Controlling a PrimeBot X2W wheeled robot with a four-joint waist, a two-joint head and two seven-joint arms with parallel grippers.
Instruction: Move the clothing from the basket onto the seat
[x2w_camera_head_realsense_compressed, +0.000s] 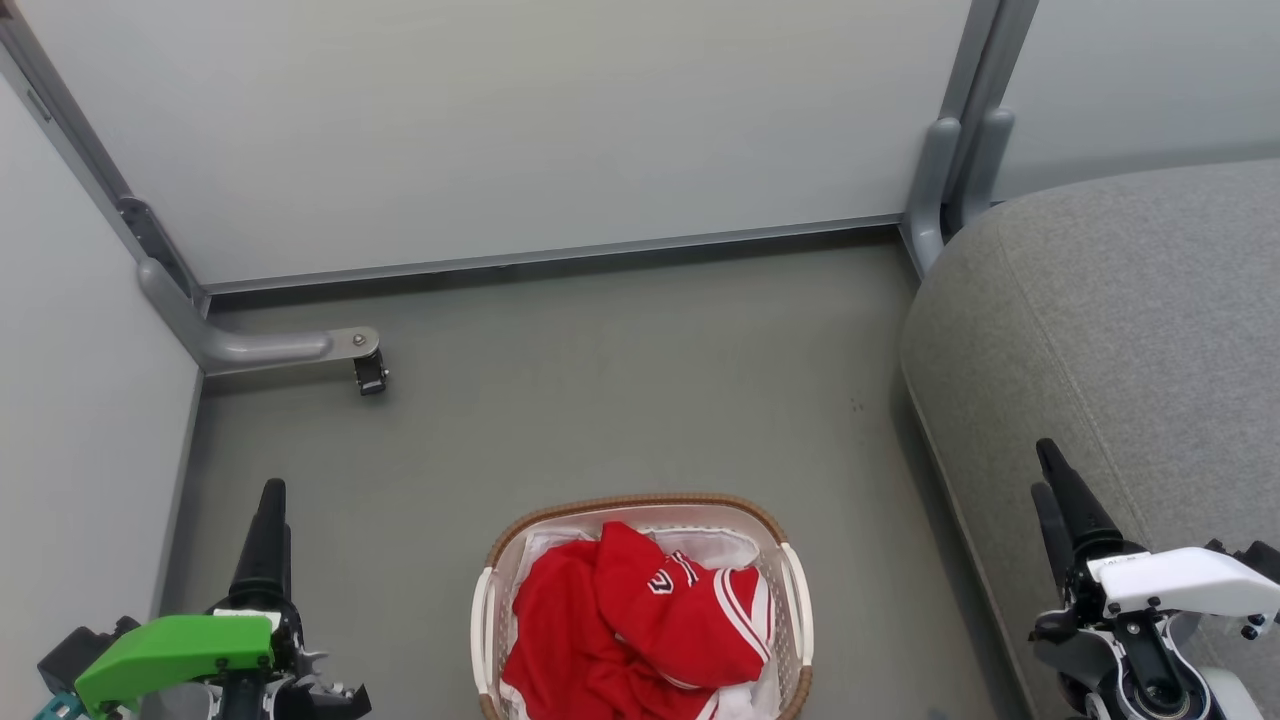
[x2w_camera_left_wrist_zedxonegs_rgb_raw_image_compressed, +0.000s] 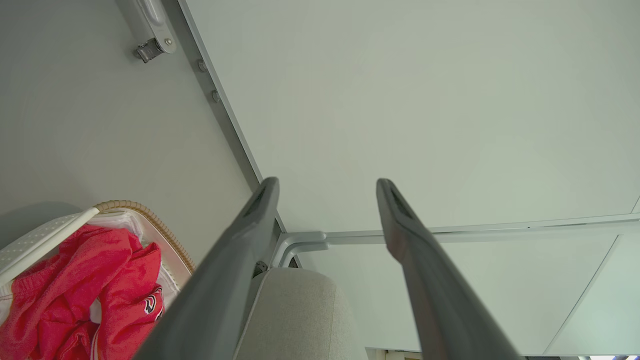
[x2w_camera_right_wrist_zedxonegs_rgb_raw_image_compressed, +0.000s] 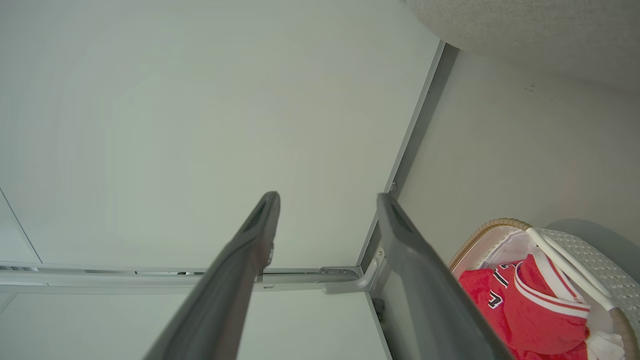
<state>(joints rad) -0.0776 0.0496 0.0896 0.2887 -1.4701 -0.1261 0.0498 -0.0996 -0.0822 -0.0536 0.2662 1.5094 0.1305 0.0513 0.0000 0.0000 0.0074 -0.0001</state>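
Red clothing (x2w_camera_head_realsense_compressed: 620, 625) in basket (x2w_camera_head_realsense_compressed: 640, 501), near rim out of frame

Pale partition panels (x2w_camera_head_realsense_compressed: 500, 130) on grey metal frames (x2w_camera_head_realsense_compressed: 240, 348) enclose a grey-green floor (x2w_camera_head_realsense_compressed: 620, 380).

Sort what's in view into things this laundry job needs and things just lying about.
Needed for the job:
red clothing
basket
grey seat

Just there:
partition foot
caster
partition panels
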